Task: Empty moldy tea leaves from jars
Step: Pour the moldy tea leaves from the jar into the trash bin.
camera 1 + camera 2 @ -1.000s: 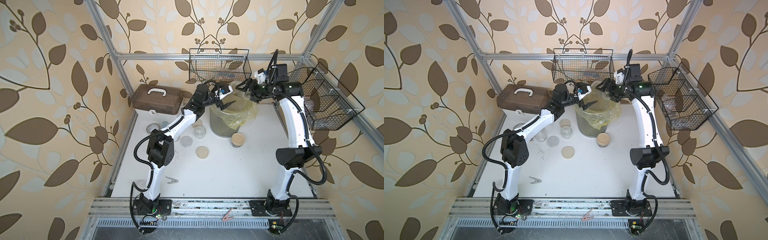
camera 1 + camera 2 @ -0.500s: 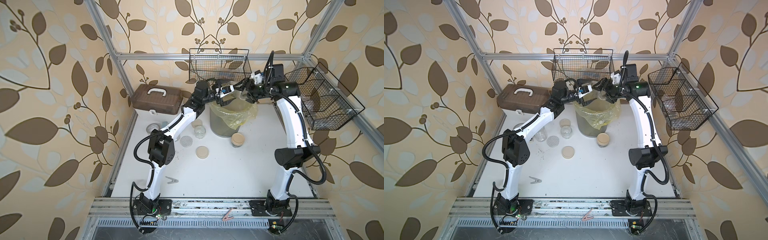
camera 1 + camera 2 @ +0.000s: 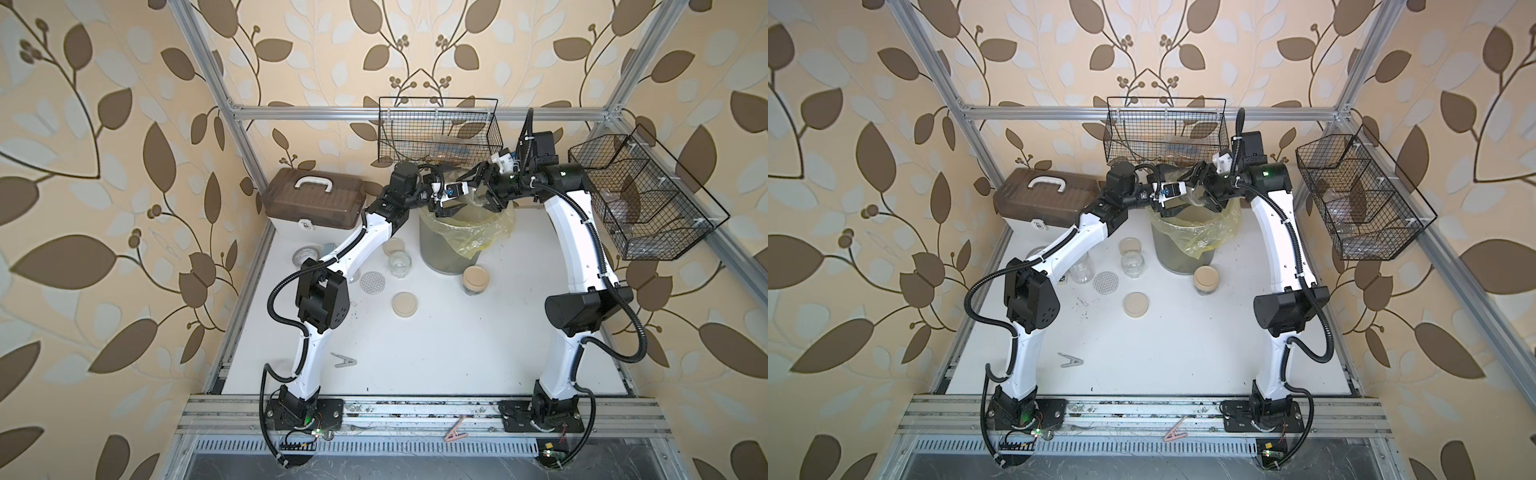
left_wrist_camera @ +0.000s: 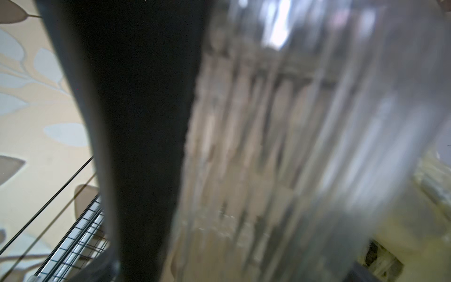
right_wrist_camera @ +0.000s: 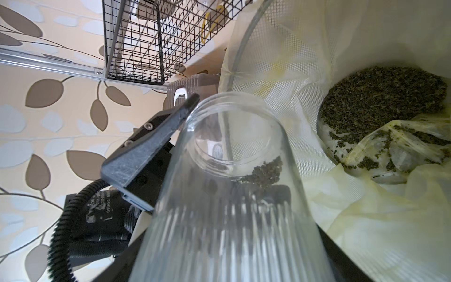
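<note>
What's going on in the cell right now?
The right pincer holds a ribbed glass jar tipped mouth-first over the lined bin. A pile of tea leaves lies in the bin, and a small clump clings near the jar's mouth. The left pincer is open, one finger beside that mouth. On the table, a lidded jar waits by the bin, and an open jar nearby looks empty.

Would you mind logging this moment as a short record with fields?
right hand: shut on ribbed jar, tipped mouth-first over bin
left hand: fingers spread astride that jar's mouth
tea leaves: heap in bin, small clump at jar's mouth
lidded jar: upright on table beside bin
</note>
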